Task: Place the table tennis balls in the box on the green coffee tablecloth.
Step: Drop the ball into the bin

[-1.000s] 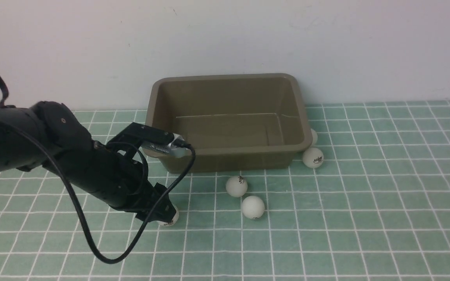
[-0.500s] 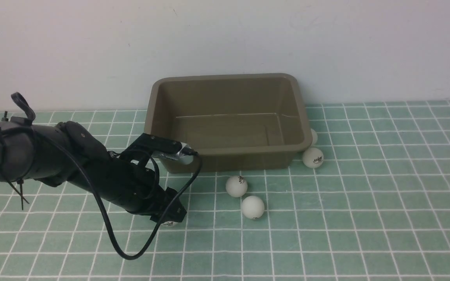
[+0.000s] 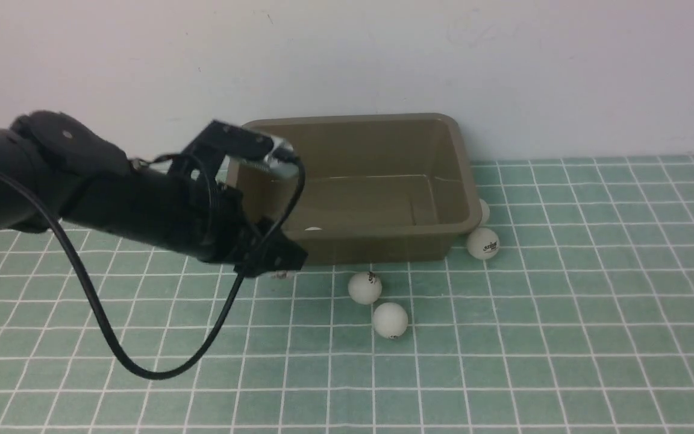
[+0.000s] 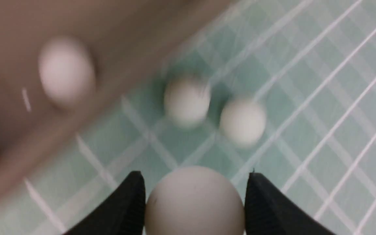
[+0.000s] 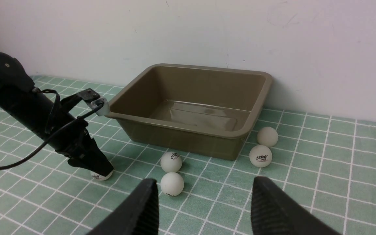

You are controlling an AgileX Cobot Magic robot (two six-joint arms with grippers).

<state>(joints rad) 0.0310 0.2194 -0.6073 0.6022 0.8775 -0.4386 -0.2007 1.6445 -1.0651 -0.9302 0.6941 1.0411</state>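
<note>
One ball [image 4: 194, 209] is clamped in the left end effector [image 4: 194, 178] — right end effector [image 5: 204, 181] apart.

The cloth [image 3: 503, 374] fills the lower part of the front view, with the wall [image 3: 347, 54] behind it. The box [image 3: 383, 248] sits on the cloth at centre frame, against the wall. Two balls [image 3: 364, 287] lie just below its front side, one [image 3: 390, 319] lower right of the other. Two more [image 3: 482, 243] lie at the box's right front corner, one [image 3: 484, 211] partly behind the rim. Left of centre, a fifth ball [image 4: 194, 202] sits between the left gripper [image 3: 284, 268] fingers, before the box's left front corner.
</note>
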